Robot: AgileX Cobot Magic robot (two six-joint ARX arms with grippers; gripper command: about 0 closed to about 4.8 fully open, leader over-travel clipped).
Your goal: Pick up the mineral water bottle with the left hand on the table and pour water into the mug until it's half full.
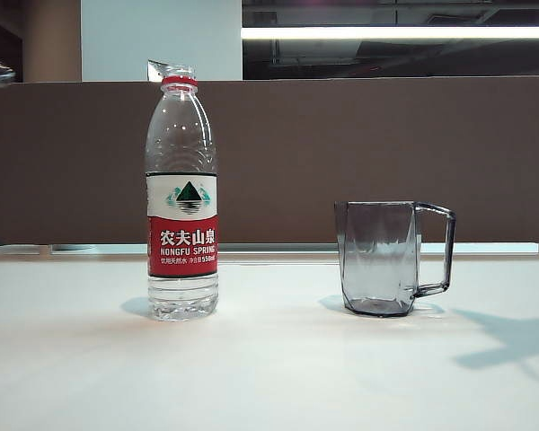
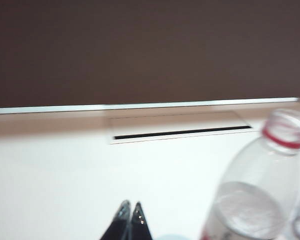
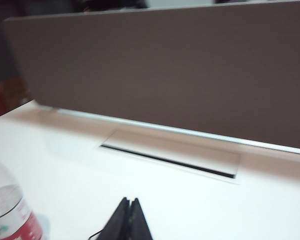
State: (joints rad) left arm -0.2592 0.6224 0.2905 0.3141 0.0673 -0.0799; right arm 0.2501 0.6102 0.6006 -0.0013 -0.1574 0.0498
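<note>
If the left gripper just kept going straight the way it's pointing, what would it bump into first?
Probably nothing soon: the shut left gripper points over bare table towards the slot and brown partition. The mineral water bottle stands off to one side.

Clear bottle (image 1: 181,193), red-and-white label; smoky grey mug (image 1: 382,258); seemingly off-white table (image 1: 269,368)

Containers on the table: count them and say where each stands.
2. The mineral water bottle stands upright on the table, left in the exterior view; the mug stands apart to its right, handle pointing right. None seems hidden.
</note>
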